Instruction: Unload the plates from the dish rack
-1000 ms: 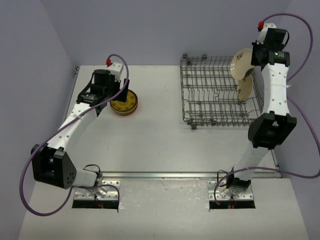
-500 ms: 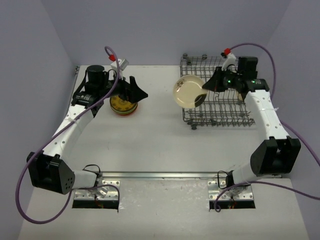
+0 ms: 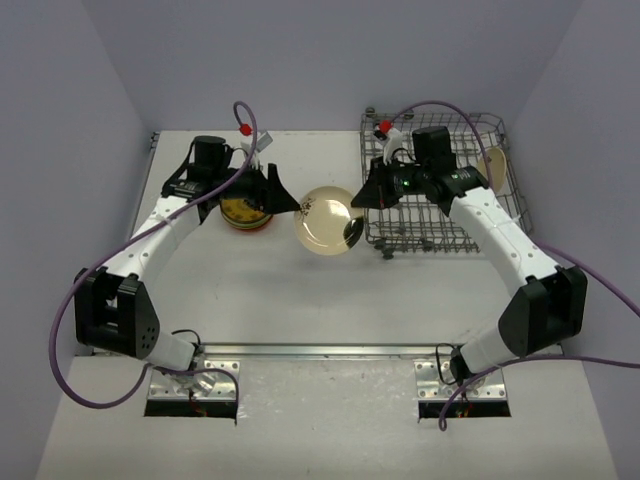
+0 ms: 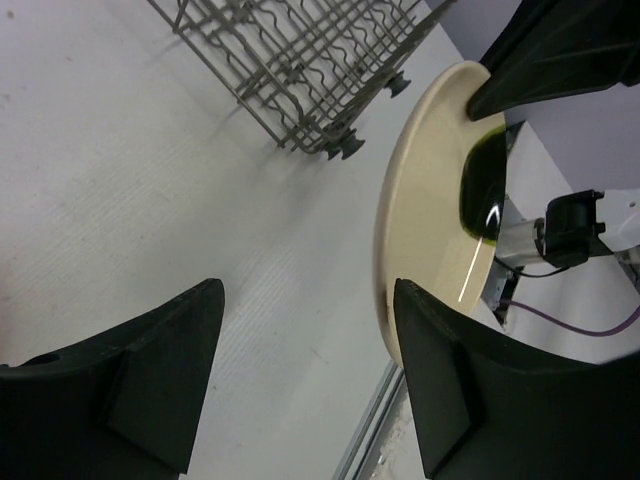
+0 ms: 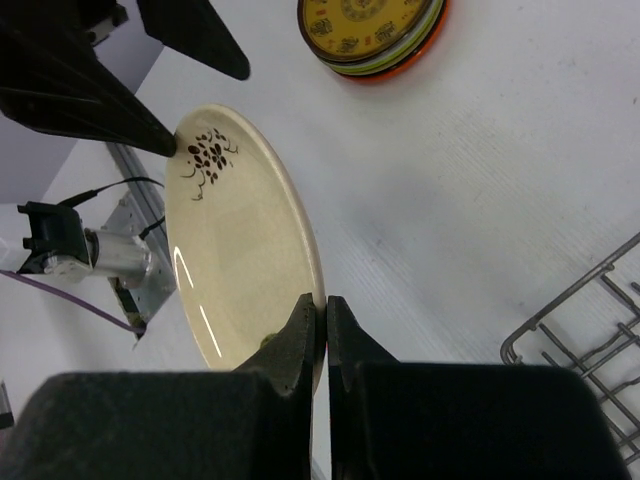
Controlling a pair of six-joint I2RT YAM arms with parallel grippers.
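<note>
Jaws of the right gripper (image 5: 320, 303): pinched flat together on the rim of a glossy beige round plate (image 5: 240, 240), which carries a dark floral sprig (image 5: 205, 155) near the opposite edge.

Jaws of the left gripper (image 4: 305, 288): apart, with a wide gap between them. One left fingertip (image 5: 165, 148) meets the plate's rim right beside the sprig, and the other stands clear of it. Cannot tell whether the rim actually sits inside the left gap.

Plate position: off the white counter (image 3: 300, 300), in the air between the two jaw pairs. The diameter from one pair to the other runs across the counter, left to right. Face tilted upward: near-circular from the top camera and almost edge-on from the left wrist. In the left wrist view its lower rim lies just beside the finger on the right.

Behind the left jaws, flat on the counter: a stack of round plates (image 5: 372, 35), with a yellow patterned one on top and an orange-red one at the bottom.

Behind the right jaws: a grey wire dish rack (image 3: 415, 228) standing on the counter. At the end farthest from those jaws a second beige plate (image 3: 497, 163) stands on edge, partly hidden by the wire.
</note>
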